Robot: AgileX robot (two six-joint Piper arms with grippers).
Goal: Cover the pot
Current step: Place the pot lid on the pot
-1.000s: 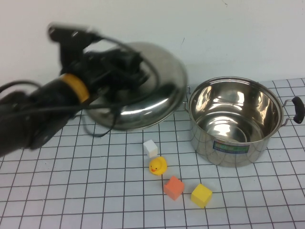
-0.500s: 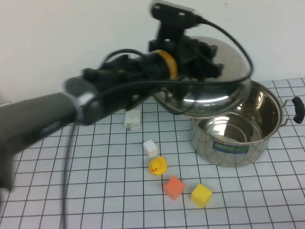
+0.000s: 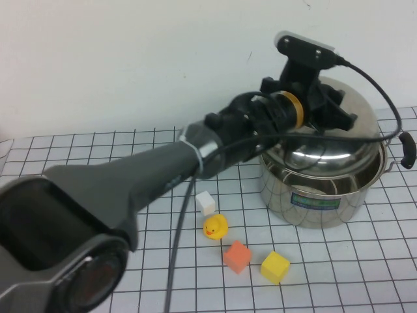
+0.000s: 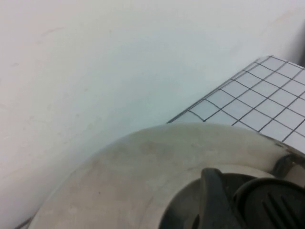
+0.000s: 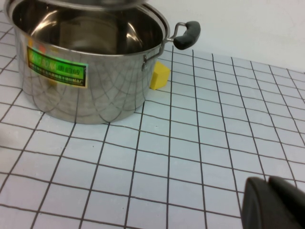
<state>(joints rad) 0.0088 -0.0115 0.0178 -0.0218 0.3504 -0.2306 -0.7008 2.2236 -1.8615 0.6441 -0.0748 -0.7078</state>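
Note:
The steel pot, with a blue-green label and a black side handle, stands at the back right of the table. My left gripper is shut on the black knob of the domed steel lid, which hangs slightly tilted just over the pot's opening. In the left wrist view the lid and its knob fill the lower part, with one finger against the knob. The right wrist view shows the pot with the lid's edge just above its rim. My right gripper is shut and empty, low over the table on the pot's right.
In front of the pot lie a white cube, a yellow duck, an orange cube and a yellow cube. Another yellow block, behind the pot, shows in the right wrist view. A white wall stands right behind the pot.
My left arm has carried the lid from the table's back left rightward to a spot over the pot. The pot and small toys have not moved.

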